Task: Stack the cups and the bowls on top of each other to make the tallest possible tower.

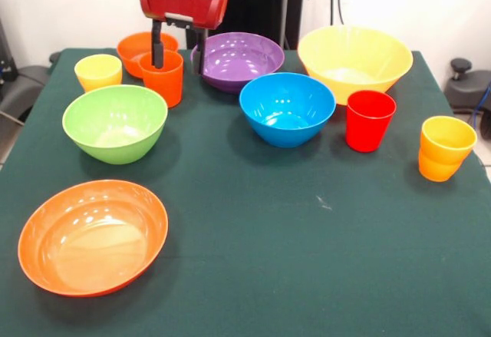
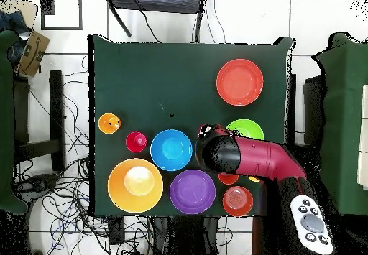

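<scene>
My gripper (image 1: 179, 57) hangs open at the table's far side, over the orange cup (image 1: 163, 77). One finger (image 1: 157, 45) comes down at the cup's rim and the other stands just right of it, beside the purple bowl (image 1: 238, 61). I cannot tell whether it touches the cup. The small orange bowl (image 1: 146, 49) and the pale yellow cup (image 1: 98, 71) stand left of it. The green bowl (image 1: 115, 122), wide orange bowl (image 1: 92, 236), blue bowl (image 1: 287, 108), yellow bowl (image 1: 354, 61), red cup (image 1: 370, 120) and pair of stacked cups all stand apart. In the overhead view the arm (image 2: 244, 159) hides the gripper.
The dark green cloth (image 1: 307, 260) covers the table. At the right in the front view, a yellow cup is stacked in an orange cup. Open cloth lies at the near middle and right in the front view. In the overhead view cables and frames lie around the table (image 2: 129, 72).
</scene>
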